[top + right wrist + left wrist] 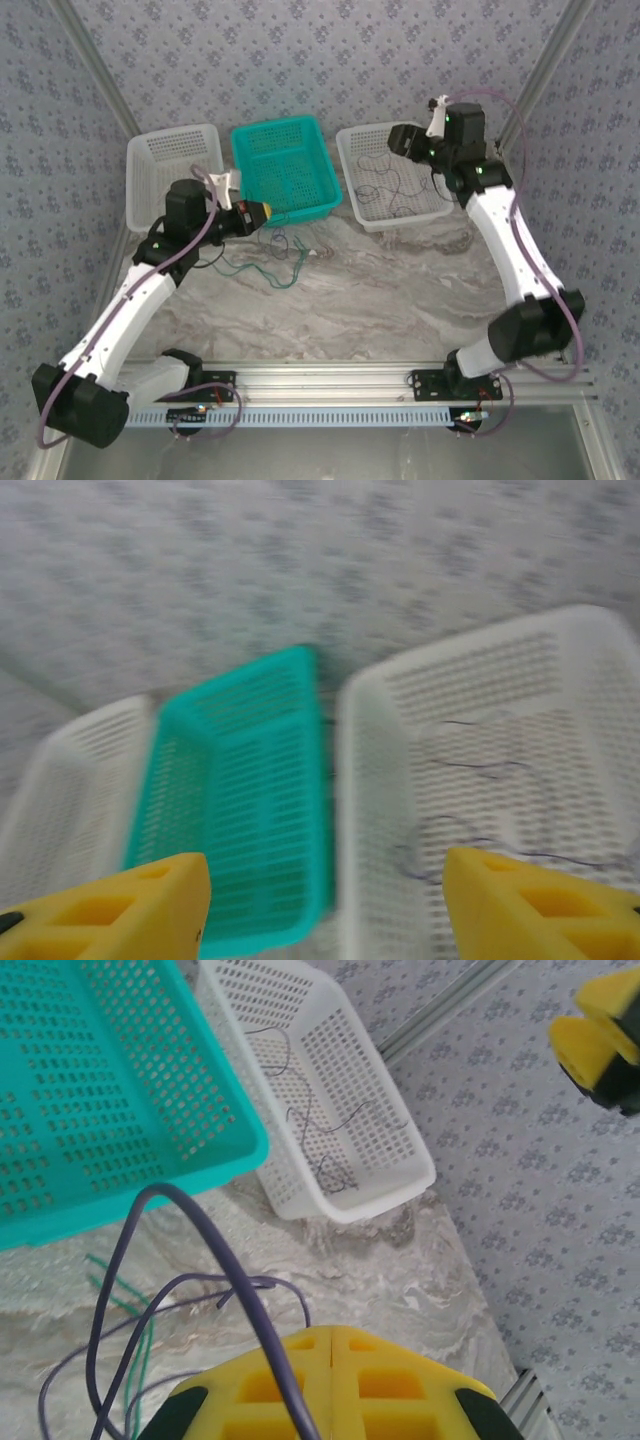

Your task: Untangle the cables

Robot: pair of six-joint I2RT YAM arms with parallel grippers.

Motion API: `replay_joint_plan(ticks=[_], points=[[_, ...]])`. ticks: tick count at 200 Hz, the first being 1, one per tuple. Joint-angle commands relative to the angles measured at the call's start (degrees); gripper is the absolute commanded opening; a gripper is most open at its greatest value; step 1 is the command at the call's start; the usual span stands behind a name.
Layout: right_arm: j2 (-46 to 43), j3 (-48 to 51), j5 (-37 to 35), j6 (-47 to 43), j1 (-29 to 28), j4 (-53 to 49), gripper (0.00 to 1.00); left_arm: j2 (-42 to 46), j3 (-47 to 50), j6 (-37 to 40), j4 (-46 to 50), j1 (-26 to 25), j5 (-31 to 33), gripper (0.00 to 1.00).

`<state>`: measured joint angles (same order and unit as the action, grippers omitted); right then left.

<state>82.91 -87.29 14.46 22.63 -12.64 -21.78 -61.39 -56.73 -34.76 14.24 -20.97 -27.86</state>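
Thin green and dark cables (272, 262) lie tangled on the marble table in front of the teal basket (245, 150). My left gripper (262, 212) hovers well above them with its yellow jaws shut. In the left wrist view a dark cable (215, 1260) drapes over the left gripper (332, 1332) and another strand ends at its tips, with green strands (140, 1345) lower left. More thin dark cables (385, 188) (330, 1125) (480, 768) lie in the right white basket (352, 140). My right gripper (402, 140) (325, 880) stands open over that basket, nothing between its fingers.
An empty white basket (150, 150) stands at the back left, beside the teal basket (250, 770). The right white basket (400, 1195) (365, 800) sits at the table's back edge. The right gripper's yellow fingers (585, 1045) show against the patterned wall.
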Motion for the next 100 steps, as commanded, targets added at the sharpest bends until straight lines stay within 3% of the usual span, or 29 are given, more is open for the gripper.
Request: replay_joint_plan(ticks=[1, 30, 46, 100], points=[[-3.9, 8.9, 9.4, 1.1, -6.6, 7.7, 0.66, -2.1, -4.4, -1.3, -4.6, -1.3, -0.2, 0.0], [-7.0, 22.4, 3.6, 0.8, -18.2, 18.9, 0.74, -4.9, -6.5, -2.2, -6.0, -1.8, -0.9, 0.0], [-6.4, 27.5, 4.2, 2.5, -21.8, 25.6, 0.74, -5.7, -6.8, -3.0, -7.1, -2.0, -1.6, 0.0], [-1.1, 31.4, 8.1, 7.3, -23.0, 33.5, 0.6, -5.9, -6.5, -3.5, -7.6, -2.5, -2.3, 0.0]])
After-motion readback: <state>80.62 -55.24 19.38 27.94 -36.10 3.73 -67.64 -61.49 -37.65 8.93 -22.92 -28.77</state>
